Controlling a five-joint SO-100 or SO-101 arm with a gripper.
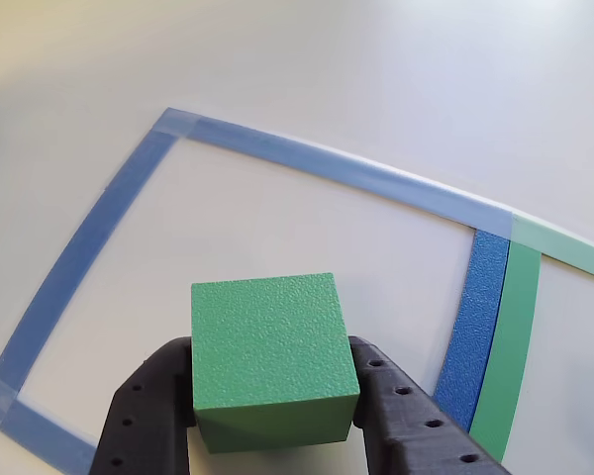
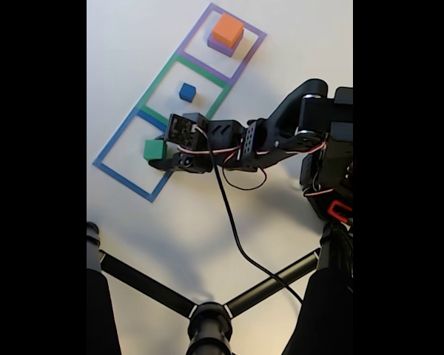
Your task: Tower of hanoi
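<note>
White table (image 2: 281, 44), green block (image 1: 272, 361) hiding fingers (image 1: 416, 421), purple block (image 2: 220, 47) mostly covered

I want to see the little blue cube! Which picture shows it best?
The fixed view: the blue cube sits alone inside the green taped square. The other view looks at the green block in the gripper instead.

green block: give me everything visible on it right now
The green block is a cube-like piece of what looks like foam, with a finely grained surface and clean edges. It sits clamped between the black fingers of the gripper, one on each side face. In the fixed view it is over the blue taped square. Whether it rests on the table or is lifted, I cannot tell.
</note>
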